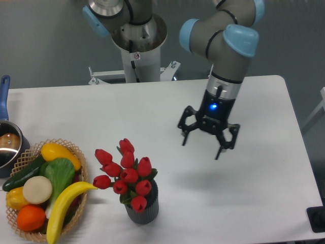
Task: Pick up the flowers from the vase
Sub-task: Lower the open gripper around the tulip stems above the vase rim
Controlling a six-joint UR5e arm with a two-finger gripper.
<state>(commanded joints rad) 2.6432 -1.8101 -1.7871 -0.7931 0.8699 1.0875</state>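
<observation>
Tulips [127, 170], red, one bunch: standing in the dark ribbed vase [142, 210] near the front edge of the white bench [152, 117]. My hand [202, 143]: above the bench, well apart from the tulips on their far right side, fingers spread wide, holding nothing. Wicker basket [76, 152] of toy fruit and vegetables, left of the vase. Blue-handled saucepan [7, 145] at the left edge.

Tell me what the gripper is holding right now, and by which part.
Nothing. The gripper is open and empty above the table, off to the right of the flowers, which stand in the vase.
</observation>
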